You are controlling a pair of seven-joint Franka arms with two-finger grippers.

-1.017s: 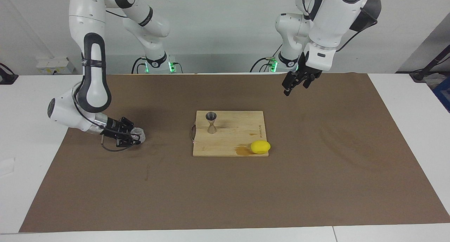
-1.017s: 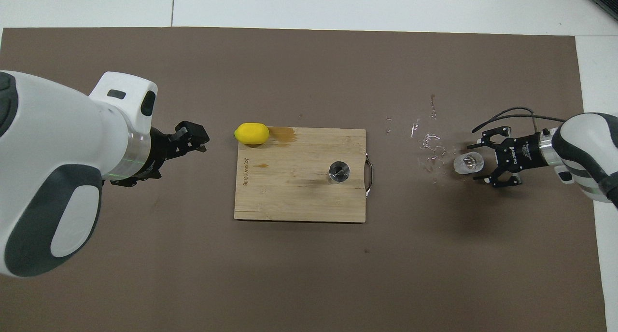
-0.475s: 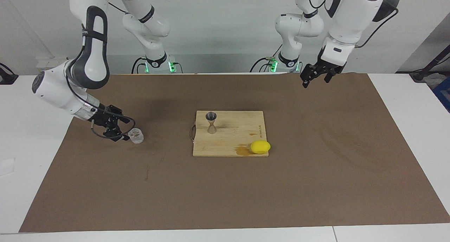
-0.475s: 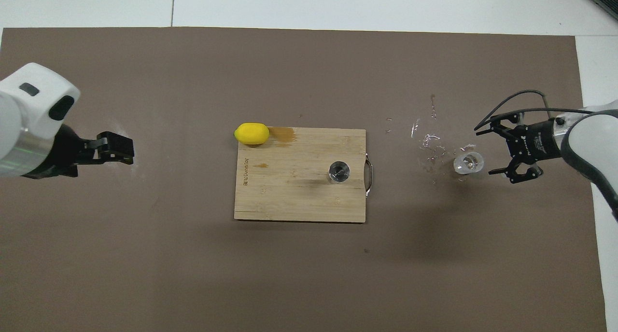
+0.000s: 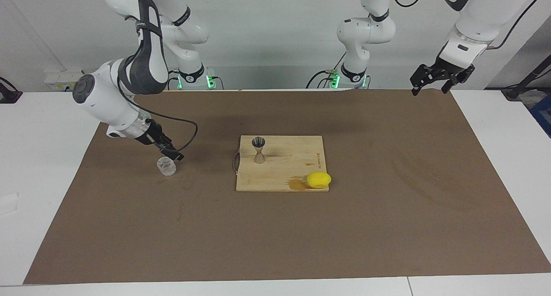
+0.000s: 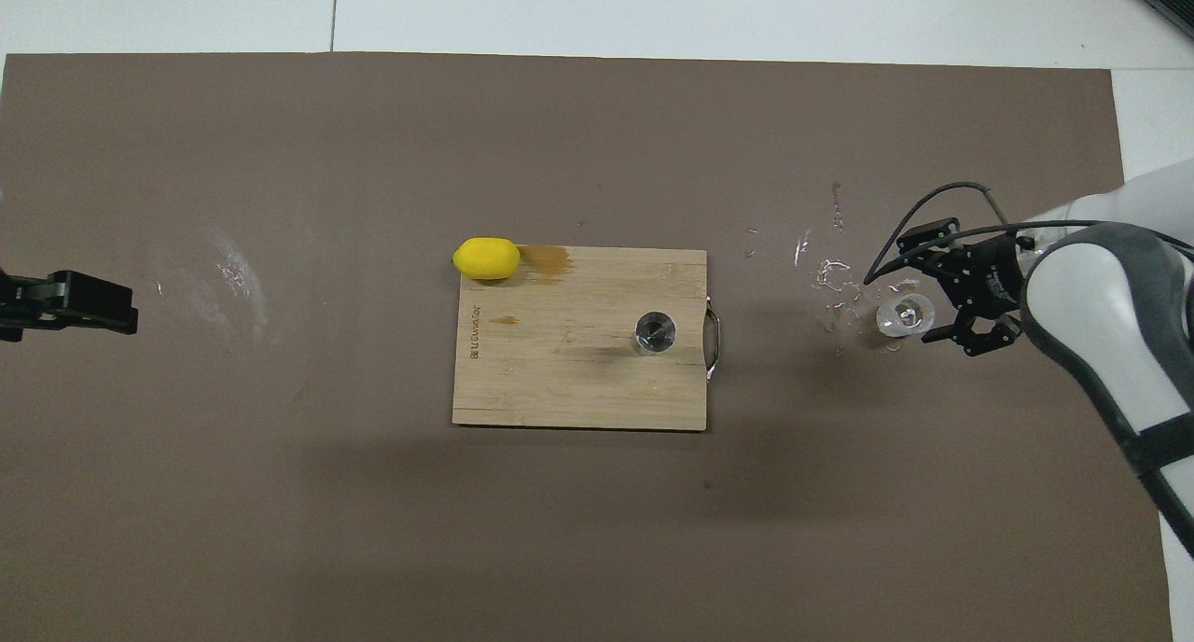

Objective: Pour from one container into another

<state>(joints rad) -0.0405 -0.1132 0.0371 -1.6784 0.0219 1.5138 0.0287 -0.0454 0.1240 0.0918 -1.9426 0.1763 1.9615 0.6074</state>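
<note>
glass cup and jigger at rest, both grippers clear

glass cup (image 5: pixel 166 166), small, clear and ribbed, stands upright on the brown mat (image 5: pixel 387 227) toward the right arm's end of the table, well apart from the cutting board (image 5: pixel 292 175). wet splashes (image 6: pixel 830 278) lie on the mat beside the cup, between it and the board. the metal jigger (image 5: pixel 258 150), hourglass-shaped, stands upright on the board near the edge that carries the handle (image 5: pixel 235 161), the edge facing the cup. a yellow lemon (image 5: pixel 318 180) lies at the board's corner farther from the robots, toward the left arm's end, touching a brown stain (image 5: pixel 297 183) on the wood.

the right gripper (image 5: pixel 171 155) hangs just above the cup, its fingers spread wide and holding nothing; the cup stands free of them. a black cable (image 5: pixel 183 132) loops from its wrist. the left gripper (image 5: pixel 434 78) is raised over the left arm's end of the mat, in line with the board, jaws wide and empty; in the overhead view only its tip (image 6: pixel 89 301) shows at the edge.
</note>
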